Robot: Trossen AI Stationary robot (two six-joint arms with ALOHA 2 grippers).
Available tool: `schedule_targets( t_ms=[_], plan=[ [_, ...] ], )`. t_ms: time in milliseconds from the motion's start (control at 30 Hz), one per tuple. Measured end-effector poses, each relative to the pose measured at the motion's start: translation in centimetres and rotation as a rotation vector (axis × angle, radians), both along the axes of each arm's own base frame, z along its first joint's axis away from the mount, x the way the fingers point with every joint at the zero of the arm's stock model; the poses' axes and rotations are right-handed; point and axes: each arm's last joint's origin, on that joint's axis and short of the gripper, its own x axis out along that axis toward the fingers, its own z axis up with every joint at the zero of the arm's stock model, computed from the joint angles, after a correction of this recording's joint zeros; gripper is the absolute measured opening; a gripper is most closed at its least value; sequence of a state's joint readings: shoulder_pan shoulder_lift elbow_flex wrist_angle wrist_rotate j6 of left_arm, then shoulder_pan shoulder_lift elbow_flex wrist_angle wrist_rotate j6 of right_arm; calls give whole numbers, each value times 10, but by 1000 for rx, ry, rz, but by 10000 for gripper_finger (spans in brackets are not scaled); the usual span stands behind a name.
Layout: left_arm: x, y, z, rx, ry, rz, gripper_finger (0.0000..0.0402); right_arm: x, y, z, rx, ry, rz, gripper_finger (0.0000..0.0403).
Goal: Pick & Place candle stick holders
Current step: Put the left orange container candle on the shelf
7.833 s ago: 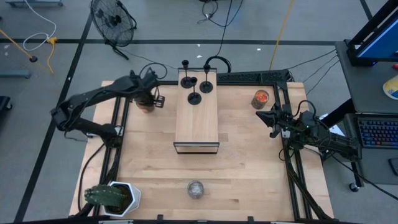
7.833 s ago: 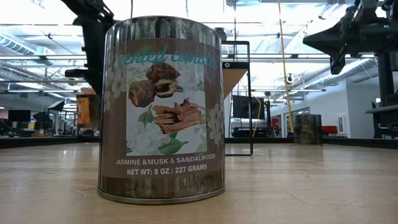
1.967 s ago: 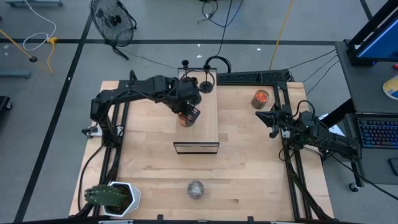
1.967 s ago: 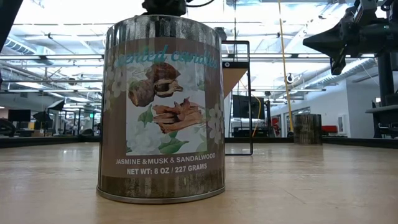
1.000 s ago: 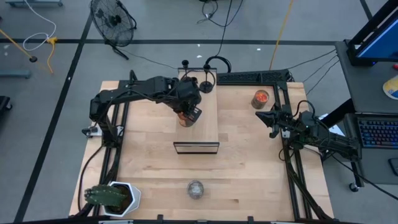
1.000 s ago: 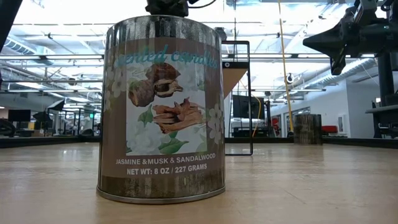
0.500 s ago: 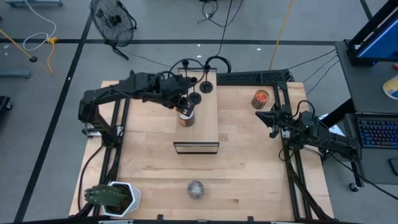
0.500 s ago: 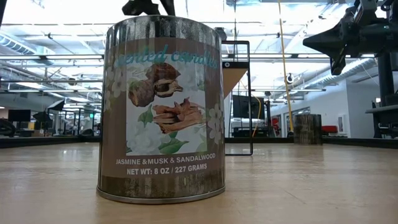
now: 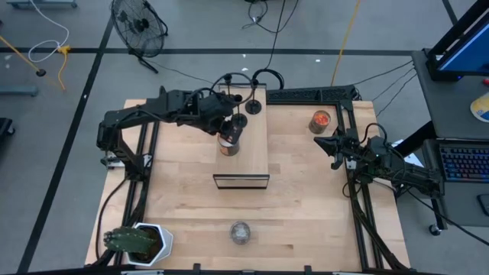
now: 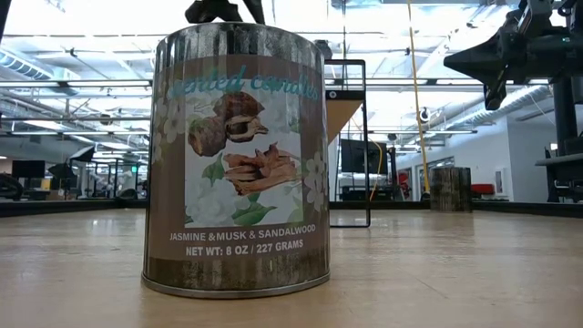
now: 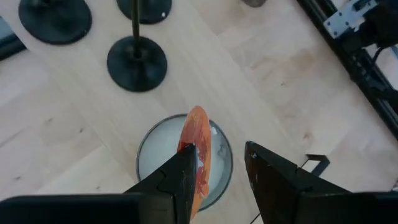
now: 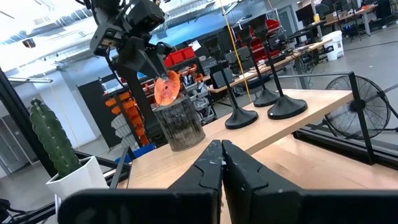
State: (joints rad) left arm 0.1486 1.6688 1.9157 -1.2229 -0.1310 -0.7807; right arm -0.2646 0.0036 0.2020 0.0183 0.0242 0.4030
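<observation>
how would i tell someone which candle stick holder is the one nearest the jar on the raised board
Find the raised wooden board in the table's middle, where the left end effector has let go of an orange lid leaning on an open jar. Three black candle stick holders cluster at the board's far end. Yours stands right beside the jar; the other two sit farther back.

Place: robotics lab or workshop hall
Floor: grey concrete, taped lines, cables (image 9: 263, 19), a fan (image 9: 139, 23)
Room behind: high ceiling, shelves, red bins (image 12: 189, 57)
Side: a keyboard (image 9: 464, 162)

L gripper (image 11: 217, 163) part open, R gripper (image 12: 221, 149) closed.
</observation>
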Motion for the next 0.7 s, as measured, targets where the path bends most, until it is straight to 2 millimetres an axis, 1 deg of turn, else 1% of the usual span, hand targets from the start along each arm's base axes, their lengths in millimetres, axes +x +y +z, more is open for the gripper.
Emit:
schedule_targets(
  t_ms=[133, 333, 600, 700],
  plan=[
    [4, 0, -13, -26, 41, 5, 143, 0, 0, 0, 0, 0, 0, 0],
    [10, 0, -26, -62, 36, -8, 143, 0, 0, 0, -3, 1, 0, 0],
    [7, 10, -25, -50, 40, 10, 143, 0, 0, 0, -2, 1, 0, 0],
    [7, 11, -25, -50, 36, 12, 143, 0, 0, 0, -3, 1, 0, 0]
  ],
)
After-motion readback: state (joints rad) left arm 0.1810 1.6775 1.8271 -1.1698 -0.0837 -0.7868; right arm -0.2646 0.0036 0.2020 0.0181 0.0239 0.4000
